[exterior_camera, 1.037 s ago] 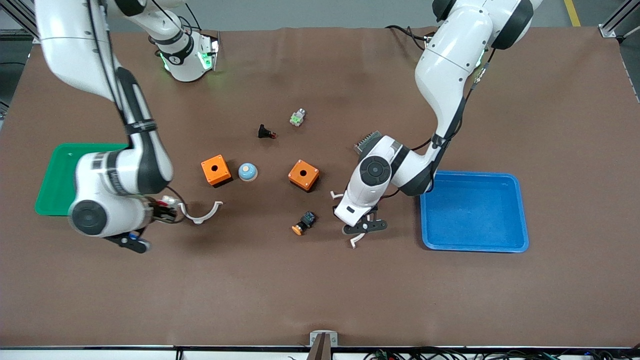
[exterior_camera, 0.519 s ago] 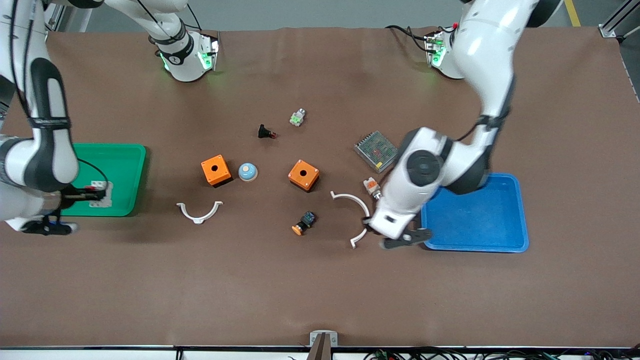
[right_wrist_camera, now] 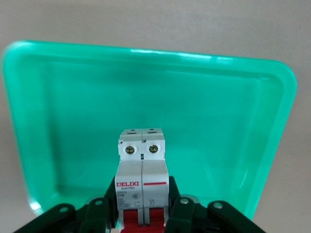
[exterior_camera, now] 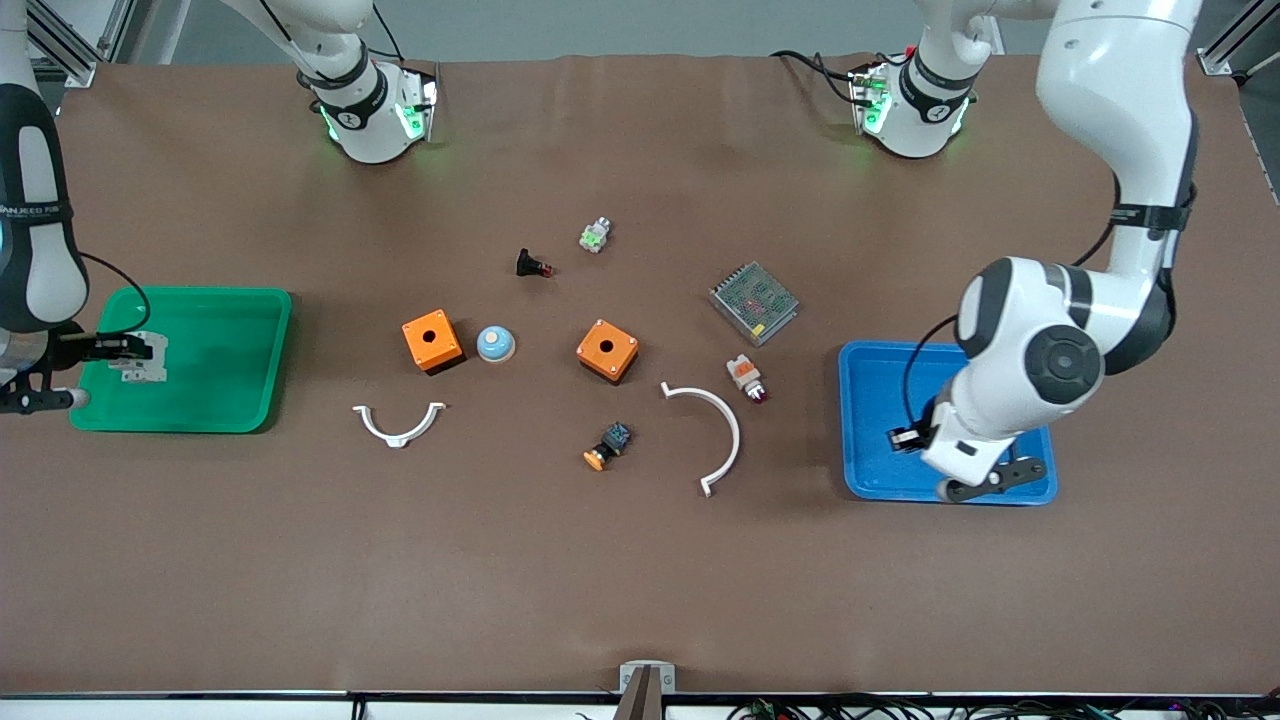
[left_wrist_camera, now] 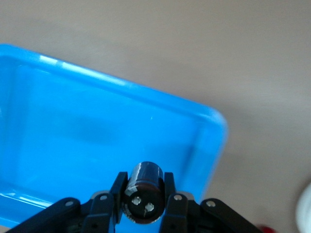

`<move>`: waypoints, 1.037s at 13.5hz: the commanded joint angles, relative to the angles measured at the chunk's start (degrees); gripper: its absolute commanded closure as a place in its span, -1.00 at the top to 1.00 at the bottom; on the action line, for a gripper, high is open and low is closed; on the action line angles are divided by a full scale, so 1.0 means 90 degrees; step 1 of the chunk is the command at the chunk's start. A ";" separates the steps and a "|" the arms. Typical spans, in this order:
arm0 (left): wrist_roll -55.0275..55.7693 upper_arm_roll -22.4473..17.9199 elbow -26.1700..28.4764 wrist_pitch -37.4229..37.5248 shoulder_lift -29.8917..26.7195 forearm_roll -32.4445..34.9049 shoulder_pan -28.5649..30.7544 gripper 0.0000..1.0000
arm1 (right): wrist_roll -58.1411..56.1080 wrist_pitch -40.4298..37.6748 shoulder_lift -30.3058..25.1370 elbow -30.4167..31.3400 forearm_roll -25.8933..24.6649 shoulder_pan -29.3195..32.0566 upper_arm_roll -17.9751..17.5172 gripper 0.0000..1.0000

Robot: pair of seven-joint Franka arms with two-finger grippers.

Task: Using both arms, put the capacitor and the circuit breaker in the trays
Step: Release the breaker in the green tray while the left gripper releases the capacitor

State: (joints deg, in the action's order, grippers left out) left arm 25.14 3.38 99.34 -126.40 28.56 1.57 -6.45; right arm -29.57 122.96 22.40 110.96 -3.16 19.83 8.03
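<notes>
Two hands clamped: right hand [right_wrist_camera: 142,213] on DELIXI-labelled circuit breaker [right_wrist_camera: 142,182] over green tray [right_wrist_camera: 233,97], left hand [left_wrist_camera: 144,206] on capacitor [left_wrist_camera: 143,191] over blue tray [left_wrist_camera: 73,131]

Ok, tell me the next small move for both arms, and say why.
Probably lower both and let go. The left claw is shut on the capacitor over the blue tray, and the right claw is shut on the circuit breaker over the green tray. Each part hangs above its tray, so a short descent before opening should keep them from bouncing out.
</notes>
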 commanded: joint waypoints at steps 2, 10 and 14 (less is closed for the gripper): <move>-0.0565 0.0064 0.1480 -0.1538 -0.0283 0.0118 0.0520 -0.96 | -0.0307 0.1667 -0.0380 0.1372 -0.0108 0.0364 -0.0159 -0.86; -0.0948 0.0073 0.1541 -0.1796 0.0029 0.0118 0.0766 0.47 | -0.0288 0.1505 -0.0477 0.1150 -0.0049 0.0267 -0.0266 0.98; -0.1317 0.0054 0.1366 -0.1718 -0.0427 0.0109 0.0824 1.00 | -0.0230 -0.1421 -0.0439 -0.1074 0.0096 0.0073 -0.0511 0.99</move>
State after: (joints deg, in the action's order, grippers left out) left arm 16.09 3.75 112.31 -142.32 28.49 1.58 0.22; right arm -31.85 119.94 18.51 110.20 -3.08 21.22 4.55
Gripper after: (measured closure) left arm 0.207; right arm 0.000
